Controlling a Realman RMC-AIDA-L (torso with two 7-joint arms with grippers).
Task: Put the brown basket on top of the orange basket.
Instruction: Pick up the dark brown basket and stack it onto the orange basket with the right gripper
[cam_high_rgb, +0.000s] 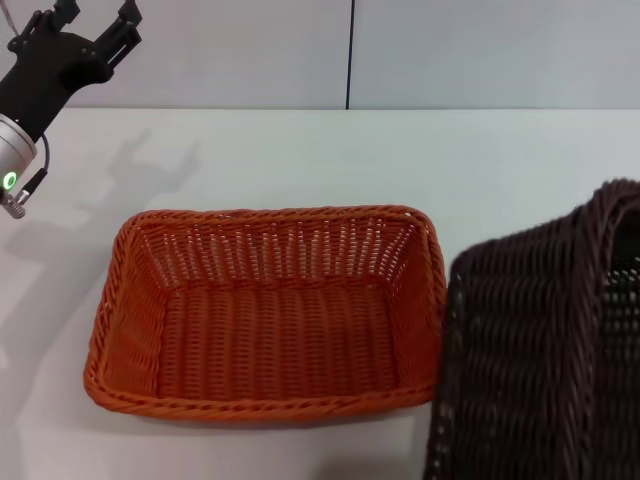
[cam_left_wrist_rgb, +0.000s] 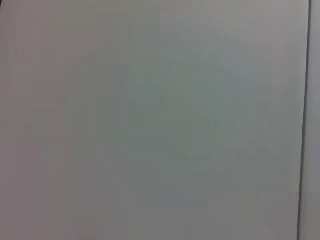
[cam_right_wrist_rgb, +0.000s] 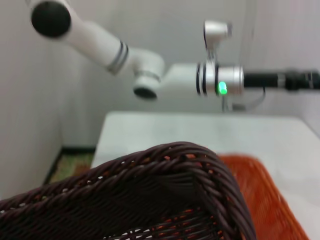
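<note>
The orange basket (cam_high_rgb: 270, 315) stands upright on the white table (cam_high_rgb: 300, 150), in the middle of the head view. The brown basket (cam_high_rgb: 540, 350) hangs tilted at the right, its side wall towards me, raised off the table right of the orange basket's right rim. My right gripper is hidden behind it; the right wrist view shows the brown basket's braided rim (cam_right_wrist_rgb: 165, 165) close up, with the orange basket (cam_right_wrist_rgb: 260, 190) beyond. My left gripper (cam_high_rgb: 98, 14) is open and empty, raised at the far left, well away from both baskets.
The table's far edge meets a pale wall (cam_high_rgb: 450, 50). The left arm (cam_right_wrist_rgb: 220, 82) stretches across the right wrist view above the table. The left wrist view shows only a blank pale surface (cam_left_wrist_rgb: 150, 120).
</note>
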